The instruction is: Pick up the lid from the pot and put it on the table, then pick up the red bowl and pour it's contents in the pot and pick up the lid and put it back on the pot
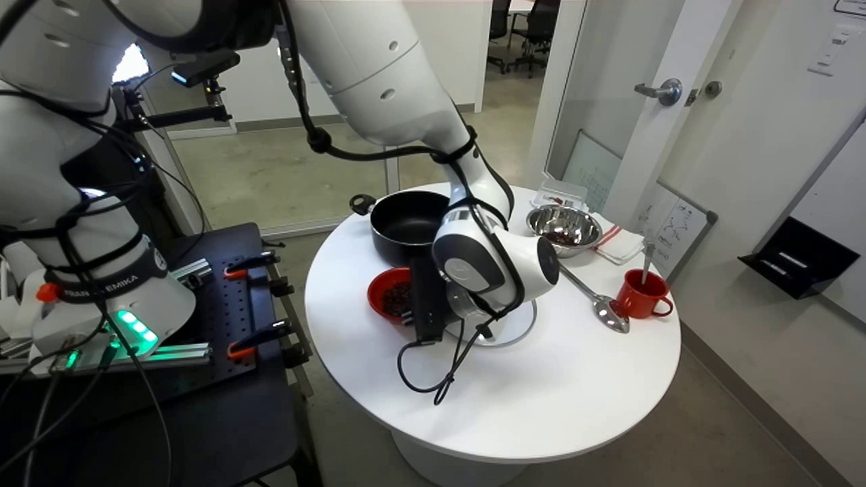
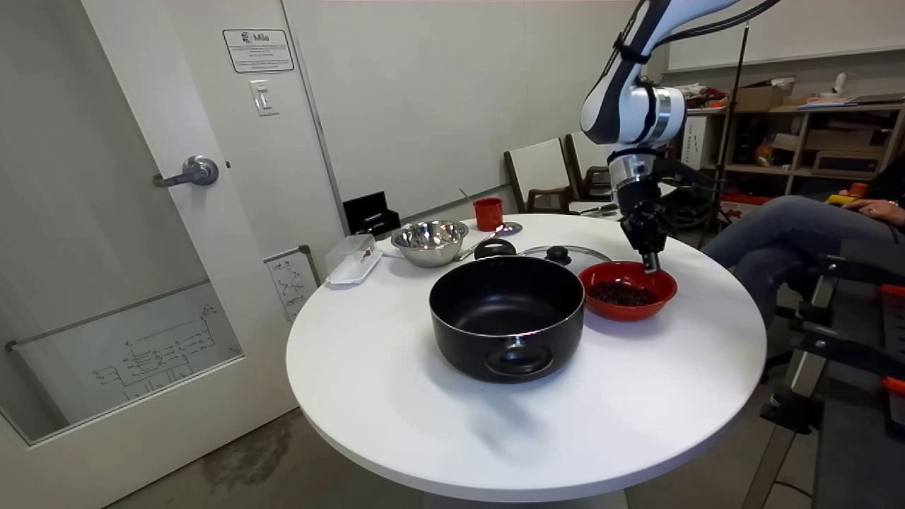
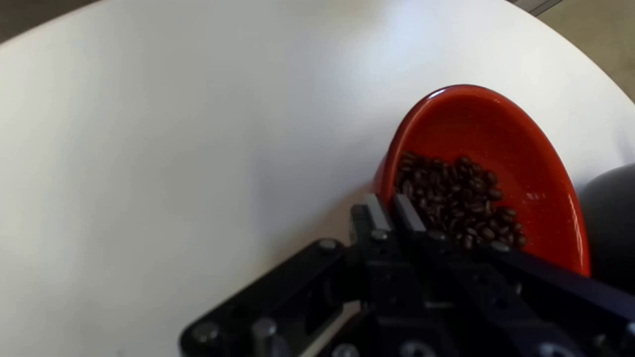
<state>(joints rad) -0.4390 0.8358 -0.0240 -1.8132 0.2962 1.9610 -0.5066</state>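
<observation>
In the wrist view the gripper pinches the side of the red bowl, one finger inside the rim and one outside, and the glossy brown beans in it stand out singly; in both exterior views they are a dark, grainy patch. The bowl is on the smooth white table, just beside the open black pot. The clear glass lid lies there too, partly behind the arm in an exterior view; its round knob shows above the pot's rim in an exterior view.
</observation>
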